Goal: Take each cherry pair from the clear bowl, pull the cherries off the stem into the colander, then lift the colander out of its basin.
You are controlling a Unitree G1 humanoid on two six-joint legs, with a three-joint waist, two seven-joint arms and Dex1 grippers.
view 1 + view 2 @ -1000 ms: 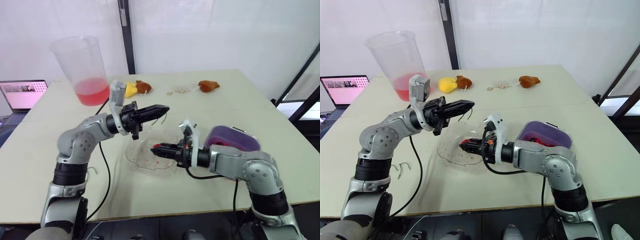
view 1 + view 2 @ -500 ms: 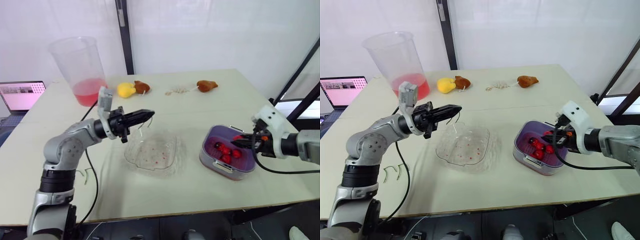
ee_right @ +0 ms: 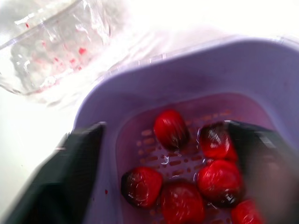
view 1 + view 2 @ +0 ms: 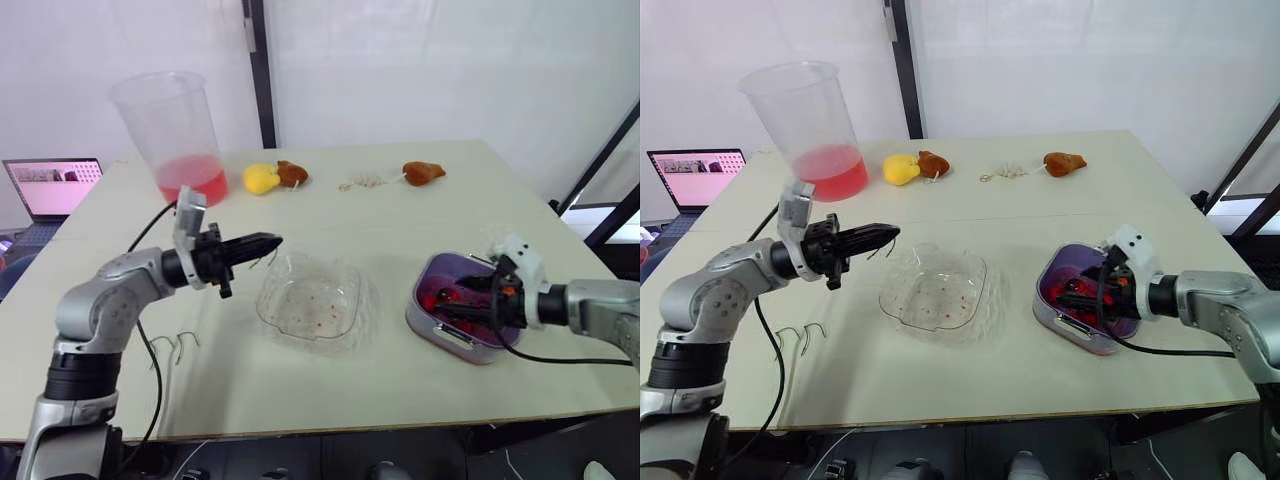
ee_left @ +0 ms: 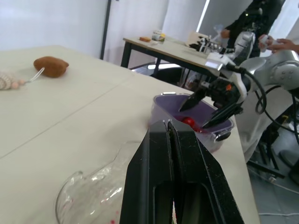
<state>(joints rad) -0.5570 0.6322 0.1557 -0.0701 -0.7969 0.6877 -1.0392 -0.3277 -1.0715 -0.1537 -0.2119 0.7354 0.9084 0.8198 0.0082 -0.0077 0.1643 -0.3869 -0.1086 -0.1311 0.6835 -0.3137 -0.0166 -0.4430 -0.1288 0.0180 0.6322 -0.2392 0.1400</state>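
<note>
The clear bowl sits at the table's middle, with only red juice specks showing in it. To its right stands the purple colander in its basin, holding several red cherries. My right gripper hangs open just over the colander, one finger at each side of the cherries. Left of the bowl, my left gripper is held above the table, shut on a thin cherry stem that dangles from its tip.
A large clear beaker with pink liquid stands at the back left. A yellow toy, two brown toys and a bead string lie along the back. Loose stems lie front left. A laptop sits beyond the table's left edge.
My right gripper moved from the clear bowl to the colander and opened there. My left gripper drew back to the left, still shut on the stem.
</note>
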